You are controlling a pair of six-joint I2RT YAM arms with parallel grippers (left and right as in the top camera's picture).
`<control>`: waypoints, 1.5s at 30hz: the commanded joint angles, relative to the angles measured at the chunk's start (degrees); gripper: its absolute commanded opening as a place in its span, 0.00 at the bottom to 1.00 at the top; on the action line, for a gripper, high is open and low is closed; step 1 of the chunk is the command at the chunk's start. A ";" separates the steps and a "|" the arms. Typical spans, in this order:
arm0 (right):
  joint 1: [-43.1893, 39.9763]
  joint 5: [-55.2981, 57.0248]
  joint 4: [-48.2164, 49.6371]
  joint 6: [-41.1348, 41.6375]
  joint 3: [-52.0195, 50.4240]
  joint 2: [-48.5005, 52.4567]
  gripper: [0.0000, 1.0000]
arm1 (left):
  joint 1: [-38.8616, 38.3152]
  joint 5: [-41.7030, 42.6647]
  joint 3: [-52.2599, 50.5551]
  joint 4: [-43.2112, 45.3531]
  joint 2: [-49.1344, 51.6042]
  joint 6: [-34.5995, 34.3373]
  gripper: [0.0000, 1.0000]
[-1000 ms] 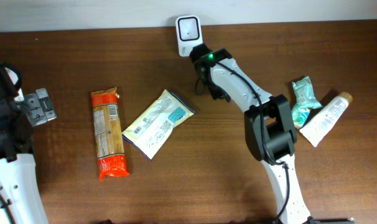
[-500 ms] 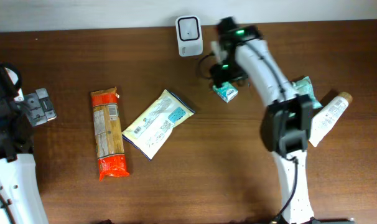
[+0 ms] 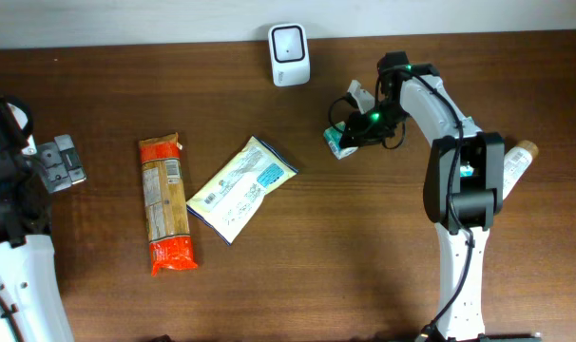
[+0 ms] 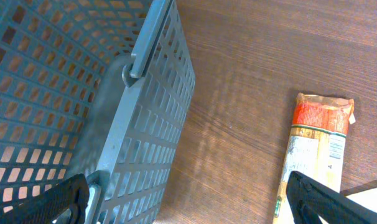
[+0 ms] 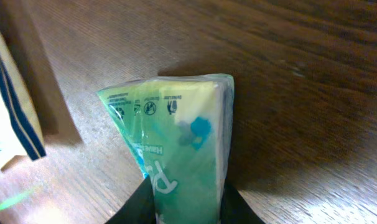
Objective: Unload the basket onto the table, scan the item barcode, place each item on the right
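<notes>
green pack [image 5: 176,137]: lower end cut off by the right wrist view's bottom edge; print too blurred to read.
right tool [image 5: 187,200]: only two dark fingertips show, pressed on the pack's sides.
pasta packet [image 4: 316,149]: lower part cut off in the left wrist view.
basket [image 4: 151,112]: runs past the top and left edges.
tube [image 3: 522,154]: partly hidden behind the right arm [image 3: 459,180].

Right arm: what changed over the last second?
The right claw swung right, away from the scanner, opened so the green packet sat on the table, then closed on it again and grips it now. Scanner, pasta pack and white pouch stayed put.
</notes>
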 commanded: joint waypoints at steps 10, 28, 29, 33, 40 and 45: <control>-2.54 -36.85 -8.61 -0.79 7.32 -4.70 0.04 | 0.17 -0.42 0.31 0.09 -0.24 0.74 0.99; 2.40 -35.43 -8.59 10.47 14.21 -21.99 0.04 | 0.17 -0.42 0.31 0.09 -0.24 0.72 0.99; 5.16 -24.11 -8.20 10.49 15.47 -23.19 0.04 | 0.17 -0.42 0.31 0.09 -0.24 0.72 0.99; 21.75 38.25 3.13 10.36 16.35 -22.67 0.04 | 0.17 -0.42 0.31 0.09 -0.24 0.72 0.99; 25.59 67.28 38.27 -9.11 15.04 -6.16 0.04 | 0.17 -0.42 0.31 0.09 -0.24 0.74 0.99; 22.73 67.73 62.20 -26.34 15.04 4.31 0.04 | 0.17 -0.42 0.31 0.09 -0.24 0.72 0.99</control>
